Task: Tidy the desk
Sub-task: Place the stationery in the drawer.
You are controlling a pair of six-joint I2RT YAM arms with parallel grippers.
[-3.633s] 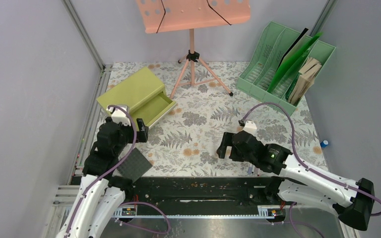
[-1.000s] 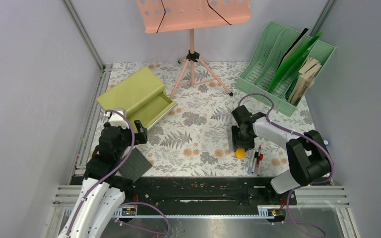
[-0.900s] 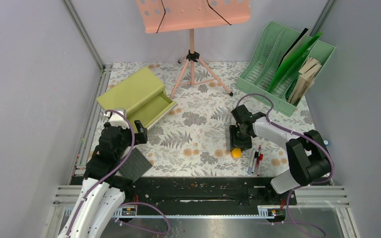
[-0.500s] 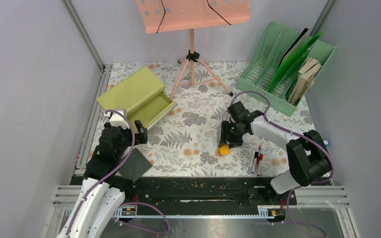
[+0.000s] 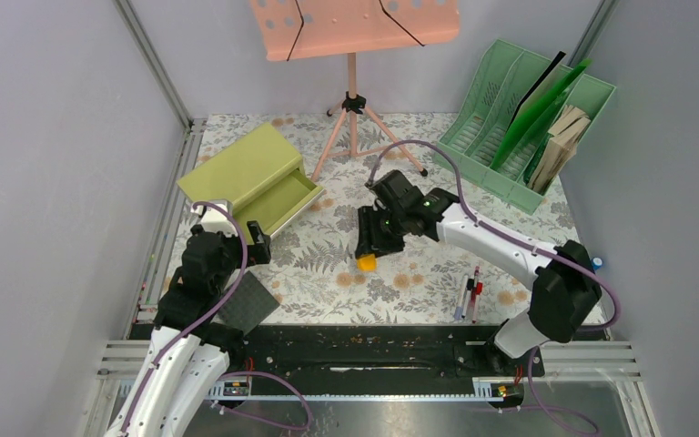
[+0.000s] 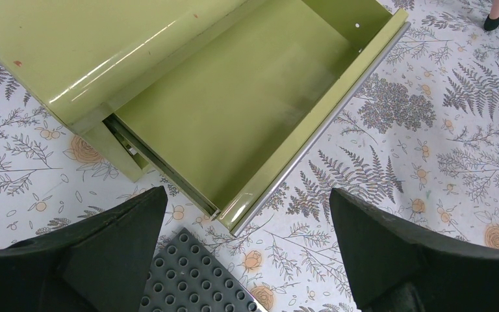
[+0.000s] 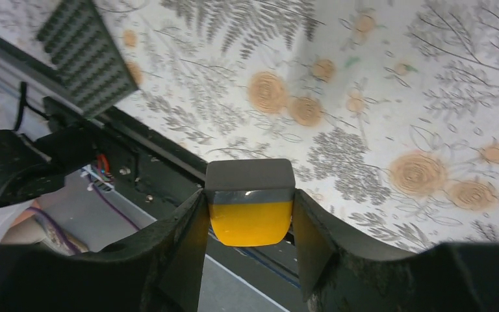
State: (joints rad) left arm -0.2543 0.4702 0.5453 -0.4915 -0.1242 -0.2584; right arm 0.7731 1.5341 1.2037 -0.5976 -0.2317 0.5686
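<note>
Drawer (image 6: 253,110) open from above — studded plate (image 6: 195,279) on desk (image 6: 429,162) just beside.

Looked like a robot lab's test booth, not a real office: boxed in by plain grey walls (image 5: 45,137) on metal rails (image 5: 153,62), with arms (image 5: 491,238) bolted beside a desk (image 5: 328,284) staged with file rack (image 5: 473,127), music stand (image 5: 355,23), drawer cabinet (image 5: 246,164).

Desk (image 5: 400,293) is whitish fern-print, cabinet (image 5: 246,168) olive, block (image 5: 365,263) yellow.

Cropped by the top edge behind the olive cabinet (image 5: 241,168): music stand (image 5: 355,23); half hidden before it: studded plate (image 5: 250,305).
</note>
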